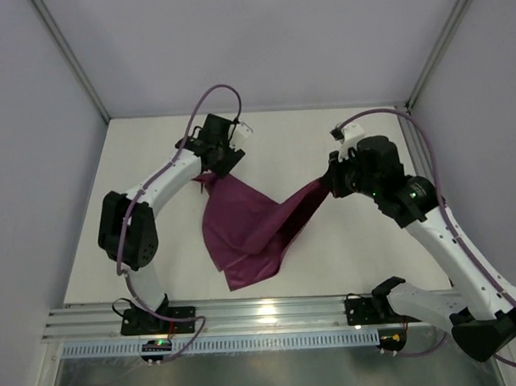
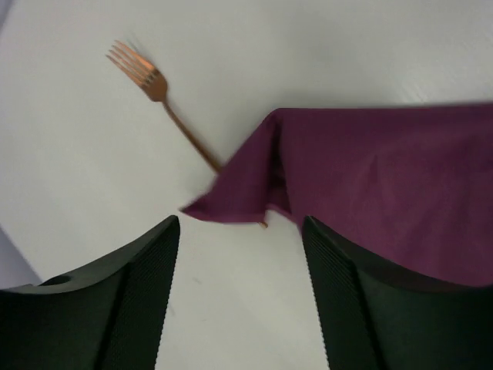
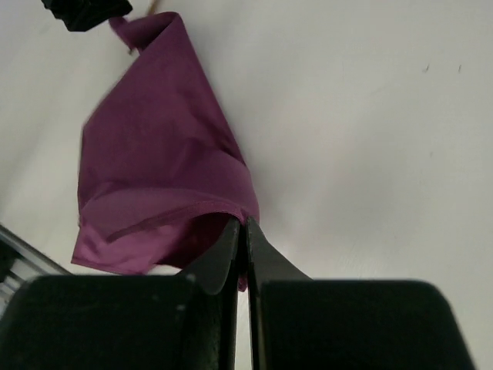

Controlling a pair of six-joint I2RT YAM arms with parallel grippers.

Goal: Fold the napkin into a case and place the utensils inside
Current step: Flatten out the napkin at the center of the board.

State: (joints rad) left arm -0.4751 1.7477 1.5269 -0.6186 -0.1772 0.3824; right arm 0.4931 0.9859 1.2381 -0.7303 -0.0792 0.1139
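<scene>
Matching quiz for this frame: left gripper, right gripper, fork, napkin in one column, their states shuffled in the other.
1. left gripper
2. right gripper
3. fork
4. napkin

A. shut on a napkin corner
B. middle of the handle hidden under the napkin's edge
C. open, holding nothing
D. one corner held, rest rumpled on the table

Pairs: 1-C, 2-A, 3-B, 4-D

Even, diffuse overhead light with soft shadows.
Glare spots the metal rail [image 1: 266,310] in the top view; the napkin [image 2: 370,177] is blurred at its corner in the left wrist view.
</scene>
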